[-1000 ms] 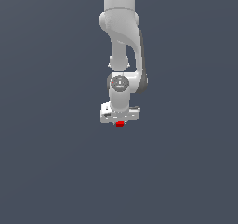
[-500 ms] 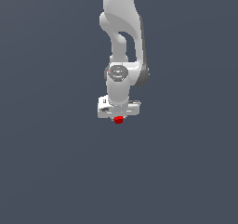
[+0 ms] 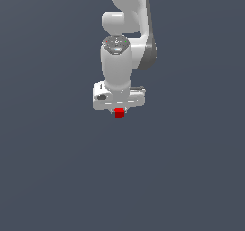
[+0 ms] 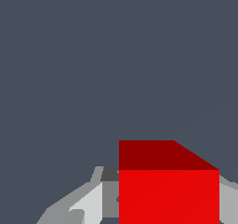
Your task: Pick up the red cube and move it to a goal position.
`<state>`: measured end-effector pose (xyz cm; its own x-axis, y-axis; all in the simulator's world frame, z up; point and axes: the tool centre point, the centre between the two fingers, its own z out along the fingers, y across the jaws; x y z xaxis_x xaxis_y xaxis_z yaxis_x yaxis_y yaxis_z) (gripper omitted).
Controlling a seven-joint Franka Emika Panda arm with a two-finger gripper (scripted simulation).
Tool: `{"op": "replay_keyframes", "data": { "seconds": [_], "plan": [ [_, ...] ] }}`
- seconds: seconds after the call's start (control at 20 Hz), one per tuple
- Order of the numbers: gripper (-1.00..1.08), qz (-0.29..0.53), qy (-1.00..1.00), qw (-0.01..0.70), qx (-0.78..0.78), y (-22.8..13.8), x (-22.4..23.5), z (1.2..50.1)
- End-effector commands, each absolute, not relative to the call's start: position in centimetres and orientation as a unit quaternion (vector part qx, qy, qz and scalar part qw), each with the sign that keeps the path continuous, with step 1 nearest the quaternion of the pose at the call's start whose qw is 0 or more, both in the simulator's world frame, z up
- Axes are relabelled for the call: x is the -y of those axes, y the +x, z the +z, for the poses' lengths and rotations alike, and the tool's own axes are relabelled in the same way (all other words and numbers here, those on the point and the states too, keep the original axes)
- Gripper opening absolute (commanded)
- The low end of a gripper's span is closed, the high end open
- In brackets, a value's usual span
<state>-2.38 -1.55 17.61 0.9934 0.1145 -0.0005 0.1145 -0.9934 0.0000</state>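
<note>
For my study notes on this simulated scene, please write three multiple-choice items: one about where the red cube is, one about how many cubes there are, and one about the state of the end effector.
1. Where is the red cube?
A. Directly under the end effector, between its fingers
B. Far to the exterior view's right, alone
C. On top of the arm's wrist

2. How many cubes are visible?
A. One
B. Two
C. Three

3. What is the end effector's state?
A. Open, far from any object
B. Shut on the red cube
C. Out of view

Answers:
1 A: the cube sits just below the white end effector.
2 A: only one red block appears.
3 B: the wrist view shows grey fingers on both sides of the cube.
</note>
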Motion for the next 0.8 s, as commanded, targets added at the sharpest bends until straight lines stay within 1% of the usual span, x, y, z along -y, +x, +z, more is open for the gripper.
{"op": "replay_keyframes", "data": {
  "seconds": [0.0, 0.5, 0.75],
  "plan": [
    [-1.0, 0.0, -0.998, 0.0, 0.057, -2.1, 1.9, 20.5],
    [-1.0, 0.0, -0.998, 0.0, 0.057, -0.8, 3.2, 31.1],
    [-1.0, 0.0, -0.998, 0.0, 0.057, -0.2, 3.7, 35.3]
  ]
}}
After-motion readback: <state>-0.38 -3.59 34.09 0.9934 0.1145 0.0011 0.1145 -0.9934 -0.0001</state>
